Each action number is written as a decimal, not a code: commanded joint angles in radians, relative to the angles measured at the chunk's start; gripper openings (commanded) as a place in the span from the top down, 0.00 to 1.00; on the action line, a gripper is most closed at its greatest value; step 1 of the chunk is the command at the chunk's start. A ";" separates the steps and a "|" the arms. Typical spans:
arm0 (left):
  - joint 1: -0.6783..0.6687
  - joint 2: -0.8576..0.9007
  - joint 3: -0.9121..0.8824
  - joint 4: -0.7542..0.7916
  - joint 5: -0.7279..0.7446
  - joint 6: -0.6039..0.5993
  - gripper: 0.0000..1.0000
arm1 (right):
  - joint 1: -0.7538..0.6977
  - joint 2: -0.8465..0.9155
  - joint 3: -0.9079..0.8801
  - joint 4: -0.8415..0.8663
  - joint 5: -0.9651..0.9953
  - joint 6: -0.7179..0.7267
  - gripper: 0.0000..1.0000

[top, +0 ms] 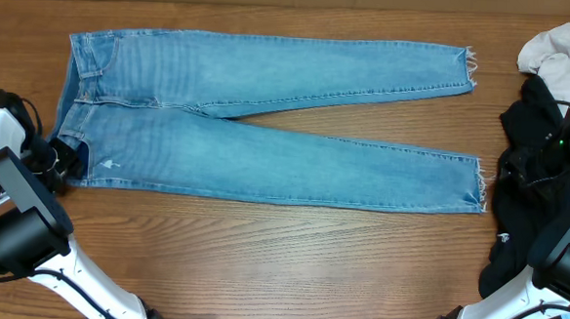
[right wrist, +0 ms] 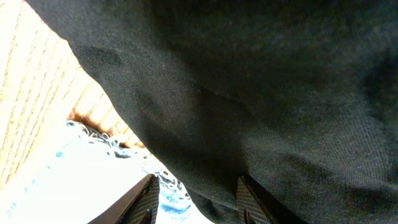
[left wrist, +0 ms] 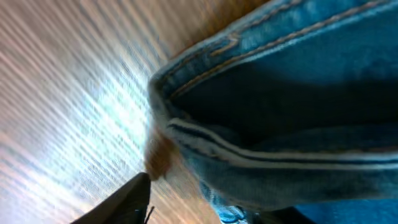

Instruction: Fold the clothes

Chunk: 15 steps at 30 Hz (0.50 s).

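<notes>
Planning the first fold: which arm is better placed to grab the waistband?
Left, likely: its fingers sit at the jeans' waistband corner. The right arm's fingers are at the far end, against the black garment near a frayed hem.

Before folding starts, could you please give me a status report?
Left gripper at jeans waistband, grip unclear. Right gripper open above black garment. Jeans flat, unfolded.
</notes>
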 commanded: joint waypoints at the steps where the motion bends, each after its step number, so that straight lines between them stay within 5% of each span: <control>1: -0.002 0.066 -0.030 0.070 -0.011 -0.036 0.46 | 0.006 -0.016 0.027 0.005 -0.002 0.003 0.56; 6: -0.003 0.066 -0.030 0.113 -0.010 -0.036 0.53 | 0.006 -0.016 0.027 0.005 -0.002 0.003 0.56; 9: -0.003 0.066 -0.031 0.135 -0.010 -0.036 0.71 | 0.006 -0.016 0.027 0.005 -0.002 0.004 0.56; 15: -0.003 0.066 -0.033 0.164 -0.010 -0.036 0.84 | 0.006 -0.016 0.027 0.004 -0.002 0.004 0.56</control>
